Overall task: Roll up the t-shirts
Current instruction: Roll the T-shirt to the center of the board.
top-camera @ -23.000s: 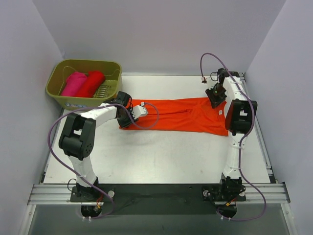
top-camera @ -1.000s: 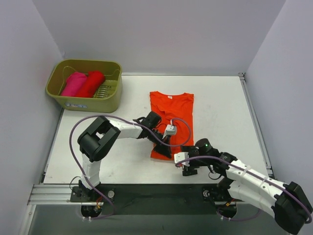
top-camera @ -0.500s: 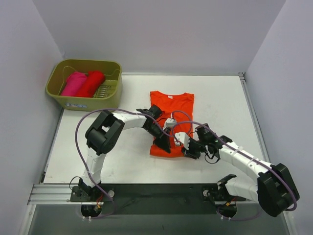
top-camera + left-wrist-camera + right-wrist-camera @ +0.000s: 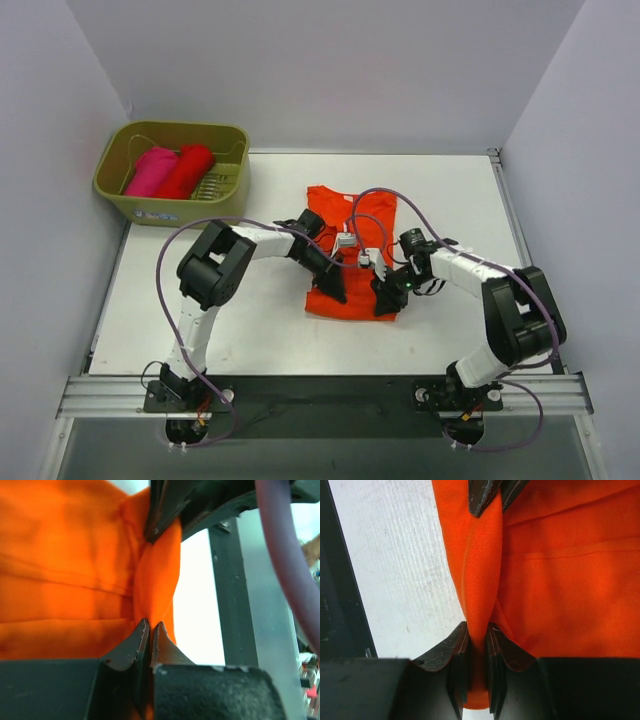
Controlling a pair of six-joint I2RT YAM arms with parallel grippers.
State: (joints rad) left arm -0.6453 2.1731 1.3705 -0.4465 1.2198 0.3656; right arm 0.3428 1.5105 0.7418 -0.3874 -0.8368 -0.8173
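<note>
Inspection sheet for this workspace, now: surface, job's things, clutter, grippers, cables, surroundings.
Surface: white table, faintly scuffed.
Job's things: orange-red t-shirt folded narrow mid-table; magenta t-shirt and red t-shirt rolled, side by side in the olive basket.
Clutter: nothing seen.
Grippers: left gripper and right gripper each shut on the orange-red t-shirt's near edge.
Cables: purple cables loop off both arms; one arches over the shirt.
Surroundings: pale walls on three sides; metal rail at the near edge.
</note>
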